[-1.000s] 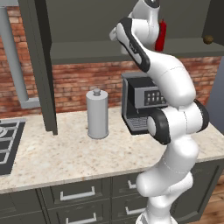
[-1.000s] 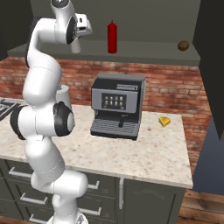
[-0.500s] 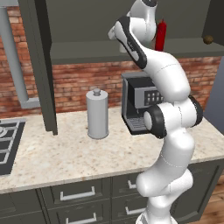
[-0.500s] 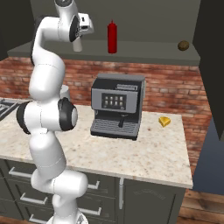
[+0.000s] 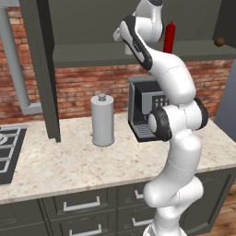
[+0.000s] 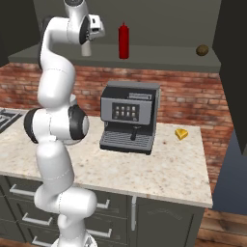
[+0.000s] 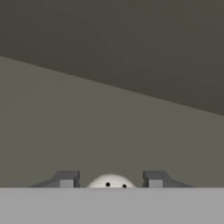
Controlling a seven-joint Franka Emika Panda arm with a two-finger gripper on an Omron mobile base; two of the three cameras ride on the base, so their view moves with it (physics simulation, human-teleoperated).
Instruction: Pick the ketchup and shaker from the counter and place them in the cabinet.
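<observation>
Brick-backed counter (image 5: 83,161) with cabinet (image 6: 144,57) shelf above; arm raised to shelf level.

Ketchup (image 6: 124,41) stands upright on the shelf, long axis vertical, nozzle up, right of the gripper (image 7: 109,178). Shaker (image 6: 87,48) upright on the shelf directly under the hand, cap up; hand view gives its rounded cap (image 7: 110,182) between the two fingertips (image 7: 66,178), jaws spread a little with a gap either side of the cap, not pinching. Left base view alone shows the whole canister (image 5: 102,120) on the counter; right base view alone shows the yellow item (image 6: 181,133) beside the coffee machine (image 6: 129,116).
</observation>
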